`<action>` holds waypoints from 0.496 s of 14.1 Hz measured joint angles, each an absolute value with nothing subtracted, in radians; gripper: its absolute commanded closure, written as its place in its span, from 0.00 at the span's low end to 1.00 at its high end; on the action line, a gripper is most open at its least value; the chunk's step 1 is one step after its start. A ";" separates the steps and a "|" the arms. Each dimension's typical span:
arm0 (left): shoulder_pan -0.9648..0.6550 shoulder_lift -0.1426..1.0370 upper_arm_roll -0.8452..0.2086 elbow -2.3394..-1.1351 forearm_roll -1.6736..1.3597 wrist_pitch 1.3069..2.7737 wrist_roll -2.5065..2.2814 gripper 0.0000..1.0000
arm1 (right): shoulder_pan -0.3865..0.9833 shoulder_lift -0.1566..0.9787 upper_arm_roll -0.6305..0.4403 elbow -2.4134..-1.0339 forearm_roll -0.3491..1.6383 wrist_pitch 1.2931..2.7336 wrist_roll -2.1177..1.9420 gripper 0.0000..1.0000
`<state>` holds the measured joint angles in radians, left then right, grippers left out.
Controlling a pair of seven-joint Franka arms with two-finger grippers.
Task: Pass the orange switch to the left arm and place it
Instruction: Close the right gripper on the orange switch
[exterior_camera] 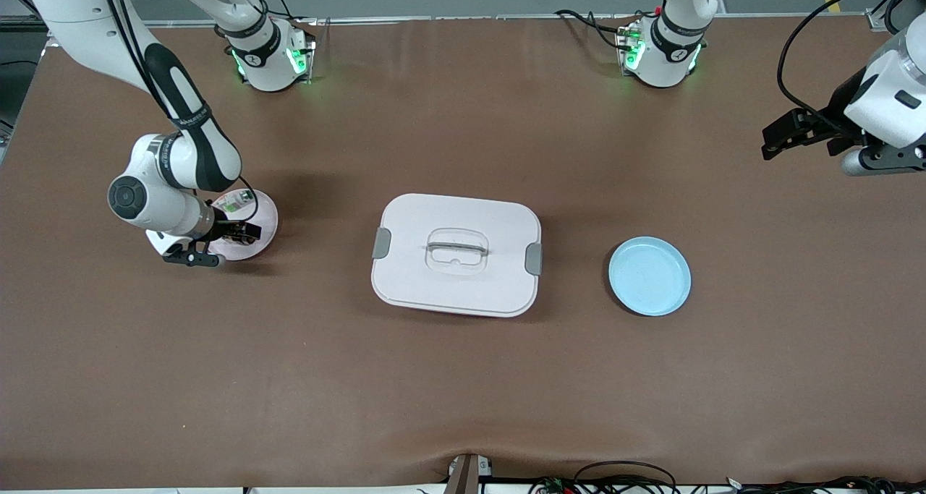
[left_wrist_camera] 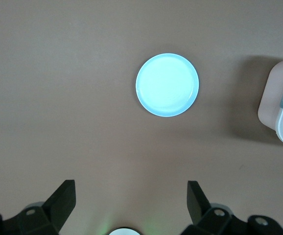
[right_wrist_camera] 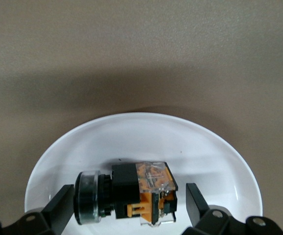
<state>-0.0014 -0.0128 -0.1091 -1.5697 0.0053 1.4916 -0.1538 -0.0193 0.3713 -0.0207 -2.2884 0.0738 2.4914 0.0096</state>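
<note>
The right tool (right_wrist_camera: 127,205) is released, its fingers straddling the orange switch (right_wrist_camera: 127,193), which lies on its side on the white plate (right_wrist_camera: 141,137) at the right arm's end of the tabletop (exterior_camera: 463,378); its long axis runs finger to finger. The left tool (left_wrist_camera: 131,203), also released, waits high over the left arm's end near the blue plate (exterior_camera: 650,275), the box (exterior_camera: 456,254) between the plates.

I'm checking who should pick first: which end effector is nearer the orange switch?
The right. The right end effector is down at the pink plate, open around the orange switch. The left end effector waits open over the table's other end.

White box (exterior_camera: 456,255) between two plates (exterior_camera: 650,276)
</note>
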 measured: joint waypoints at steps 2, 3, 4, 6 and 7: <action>-0.001 -0.012 -0.109 -1.570 0.005 1.492 -0.154 0.00 | -0.019 0.371 -0.021 -2.290 0.074 2.495 0.010 0.32; -0.001 -0.012 -0.109 -1.570 0.005 1.492 -0.154 0.00 | -0.019 0.371 -0.021 -2.290 0.074 2.496 0.010 0.48; -0.001 -0.012 -0.109 -1.570 0.005 1.492 -0.154 0.00 | -0.019 0.371 -0.021 -2.290 0.074 2.496 0.010 0.60; -0.001 -0.012 -0.109 -1.570 0.005 1.492 -0.154 0.00 | -0.019 0.371 -0.020 -2.290 0.074 2.497 0.010 0.77; -0.001 -0.012 -0.109 -1.570 0.005 1.492 -0.154 0.00 | -0.019 0.371 -0.020 -2.290 0.074 2.498 0.010 0.81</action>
<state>-0.0014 -0.0121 -0.1091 -1.5698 0.0053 1.4922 -0.1538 -0.0191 0.3713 -0.0199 -2.2900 0.0741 2.4978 0.0096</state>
